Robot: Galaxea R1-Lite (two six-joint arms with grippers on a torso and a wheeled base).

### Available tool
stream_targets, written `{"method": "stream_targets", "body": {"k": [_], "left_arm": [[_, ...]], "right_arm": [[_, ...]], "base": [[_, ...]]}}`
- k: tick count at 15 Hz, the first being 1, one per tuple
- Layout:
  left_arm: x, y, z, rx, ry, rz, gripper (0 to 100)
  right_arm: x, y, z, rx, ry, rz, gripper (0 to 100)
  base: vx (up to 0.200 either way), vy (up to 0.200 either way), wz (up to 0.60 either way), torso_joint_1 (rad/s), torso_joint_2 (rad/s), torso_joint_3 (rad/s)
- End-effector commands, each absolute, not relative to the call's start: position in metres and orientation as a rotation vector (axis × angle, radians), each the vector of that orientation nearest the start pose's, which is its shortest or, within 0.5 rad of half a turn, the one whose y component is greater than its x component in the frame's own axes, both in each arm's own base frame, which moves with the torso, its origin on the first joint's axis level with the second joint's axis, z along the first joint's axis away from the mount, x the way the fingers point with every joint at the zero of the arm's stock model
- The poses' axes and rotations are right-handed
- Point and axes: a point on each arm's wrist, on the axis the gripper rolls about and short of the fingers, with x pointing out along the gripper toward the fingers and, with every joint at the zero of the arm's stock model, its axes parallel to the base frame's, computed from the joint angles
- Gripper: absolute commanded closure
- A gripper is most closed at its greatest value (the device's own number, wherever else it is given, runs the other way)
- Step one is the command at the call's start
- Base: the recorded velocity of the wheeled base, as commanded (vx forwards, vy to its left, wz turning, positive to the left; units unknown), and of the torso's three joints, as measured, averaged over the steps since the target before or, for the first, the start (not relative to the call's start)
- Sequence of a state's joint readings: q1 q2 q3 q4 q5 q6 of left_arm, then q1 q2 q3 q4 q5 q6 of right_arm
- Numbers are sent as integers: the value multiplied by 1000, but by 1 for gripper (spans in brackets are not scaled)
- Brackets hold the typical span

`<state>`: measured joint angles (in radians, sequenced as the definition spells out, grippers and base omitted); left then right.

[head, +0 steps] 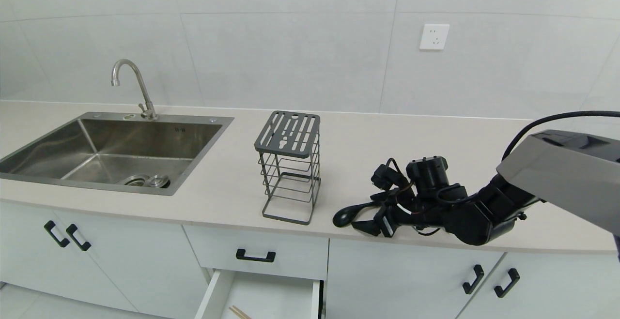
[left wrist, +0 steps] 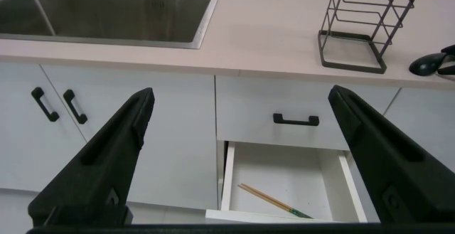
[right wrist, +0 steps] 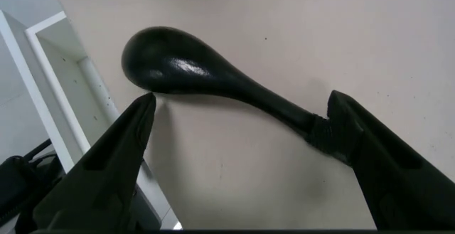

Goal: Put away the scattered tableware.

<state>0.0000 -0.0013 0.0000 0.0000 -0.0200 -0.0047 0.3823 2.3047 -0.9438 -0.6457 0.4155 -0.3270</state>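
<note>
Right fingers [right wrist: 106,170]: spread wide, clamping nothing. They straddle the black spoon [right wrist: 181,67]. The end of its handle touches one finger and its bowl lies just off the tip of the other. I cannot tell whether that contact is a push or mere rest.

Spoon: flat on the desk [head: 227,188], close to the front edge and right of the middle. Its bowl points toward the wire rack [head: 289,164], near it but apart.

Left fingers [left wrist: 106,163]: released too, holding nothing.

Progress, my judgement: a pair of chopsticks [left wrist: 274,200] lies in the open drawer [left wrist: 229,181] under the desk's front edge, so I count those as stowed. The spoon is not yet put away, and it is the one loose piece I see on the desk. Left to do: close on the handle, lift, carry, drop. I cannot tell whether the drawer or the rack is meant.

Pose: the right gripper [head: 374,216] lies low over the desk, wrist roughly level, forearm running back toward the desk's right end. The left gripper [left wrist: 242,95] is above desk level, out in front of the cabinets and facing the drawer.
</note>
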Motion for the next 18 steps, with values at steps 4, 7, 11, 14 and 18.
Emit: {"method": "stream_targets", "body": {"k": [4,7,11,14,18], "left_arm": [[-23,0,75,-6,0,-20,0],[-23,0,75,-6,0,-20,0],[-23,0,75,-5,0,-20,0],[-23,0,75,-6,0,-20,0],[-23,0,75,-5,0,-20,0]], "right_arm": [[358,147,-10,-288,625,893,100],[360,148,-11,-290,618,894,100],[361,148,-10,-295,615,890,100],[370,151,-6,-296,585,885,100],[377,151,-10,-290,579,885,100]], "base": [[0,0,0,0,0,0],[0,0,0,0,0,0],[0,0,0,0,0,0],[0,0,0,0,0,0],[0,0,0,0,0,0]]}}
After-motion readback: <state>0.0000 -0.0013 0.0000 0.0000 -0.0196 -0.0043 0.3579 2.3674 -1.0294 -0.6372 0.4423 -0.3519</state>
